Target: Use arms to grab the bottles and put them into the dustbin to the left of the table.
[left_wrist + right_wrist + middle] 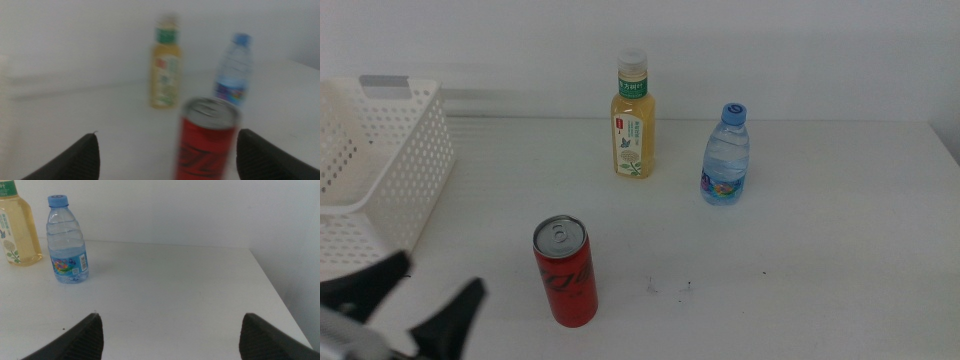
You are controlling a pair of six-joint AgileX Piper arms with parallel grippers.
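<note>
Bottles [634, 120] ×2, can [565, 271] ×1, upright

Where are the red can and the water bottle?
red can [565, 271]: middle view, on its red side.
water bottle [725, 160]: middle view, on its clear body above the label.

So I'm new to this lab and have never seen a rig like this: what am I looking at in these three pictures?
Two robot arms work at a white table. The middle picture looks down over it; the other two come from cameras on each arm's wrist. On the table stand a yellow-drink bottle, a small water bottle and a red can; a white perforated basket sits at the left. The left gripper, open, nears the can. The right gripper, also open, waits facing the water bottle. Nothing is held.
</note>
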